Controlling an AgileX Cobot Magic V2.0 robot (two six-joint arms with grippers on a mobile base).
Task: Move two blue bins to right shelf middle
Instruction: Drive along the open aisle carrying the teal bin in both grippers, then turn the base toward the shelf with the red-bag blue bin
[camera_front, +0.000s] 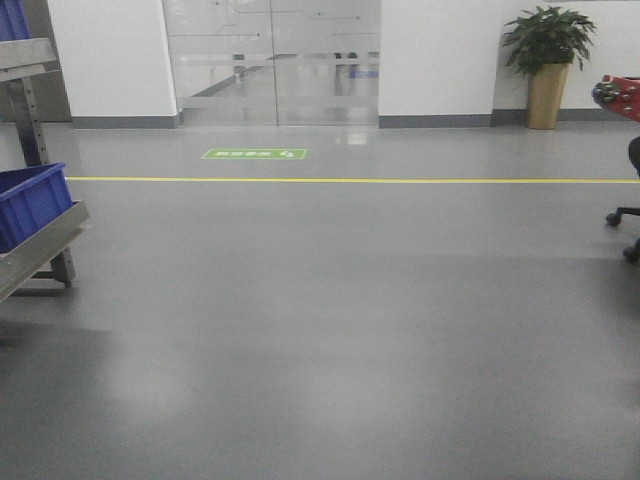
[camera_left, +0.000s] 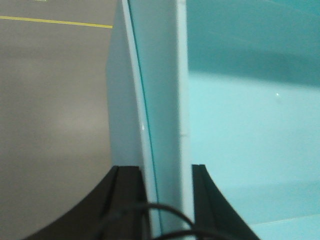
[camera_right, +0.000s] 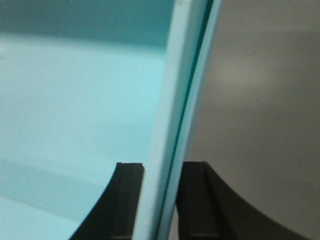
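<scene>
Currently both arms carry one bin btw them, the held bin (camera_left: 250, 150). Left gripper (camera_left: 167, 200) is clamped on its left side wall (camera_left: 160, 100), one finger outside and one inside. Right gripper (camera_right: 162, 200) pinches the opposite wall (camera_right: 175, 100) the same way. The bin reads pale teal in the wrist views, prob. camera tint. It sits below the front cam's view, so its height off the floor (camera_front: 330, 350) can't be told. Inside looks empty as far as shown.

Handling, my guess: moulded plastic, stiff enough and light when empty. Walls are smooth, so slippery, and thin enough to flex under a pinch (left wall looks slightly bowed). Taking hold mid-length on both side walls at matched height should keep it level. Uneven pull could twist it or let it slide out.

Another blue bin (camera_front: 30, 205) sits on the rack (camera_front: 45, 245) at far left, w/ a second blue bin (camera_front: 12, 18) on the level above. Right shelf isn't in view.
</scene>
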